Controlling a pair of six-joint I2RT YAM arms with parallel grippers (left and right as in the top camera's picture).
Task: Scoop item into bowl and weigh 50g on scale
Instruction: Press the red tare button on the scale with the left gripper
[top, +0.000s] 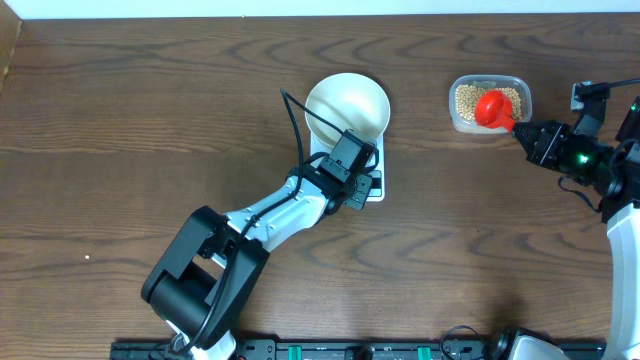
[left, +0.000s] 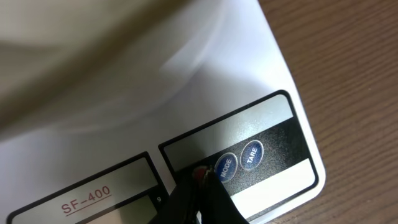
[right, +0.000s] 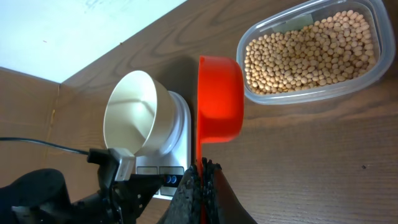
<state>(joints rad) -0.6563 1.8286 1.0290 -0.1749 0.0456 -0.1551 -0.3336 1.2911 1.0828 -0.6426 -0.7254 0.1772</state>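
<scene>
The left end effector (left: 199, 180) has its fingers pressed together into one dark point, and that point sits down on the front panel of the scale (left: 205, 81), just beside the round MODE button (left: 224, 166), with the TARE button (left: 251, 154) next along; whether the tip presses the button itself or only the panel at its edge, I cannot tell. It holds nothing. The right end effector (right: 202, 177) is pinched tight on the thin handle of a red scoop (right: 219, 99), the handle running straight out from between the fingers and the cup held clear of the desk (top: 120, 120). From overhead the cup hangs over the clear plastic tub (right: 311, 96), which is filled with the tan beans (right: 311, 53); the right wrist view shows the cup side-on, so what lies inside it cannot be seen. The white bowl (top: 347, 105) stands on the rear of the scale, its inside showing plain white, with the left arm reaching in from the front. The tub stands on the desk to the right of the scale, apart from it.
</scene>
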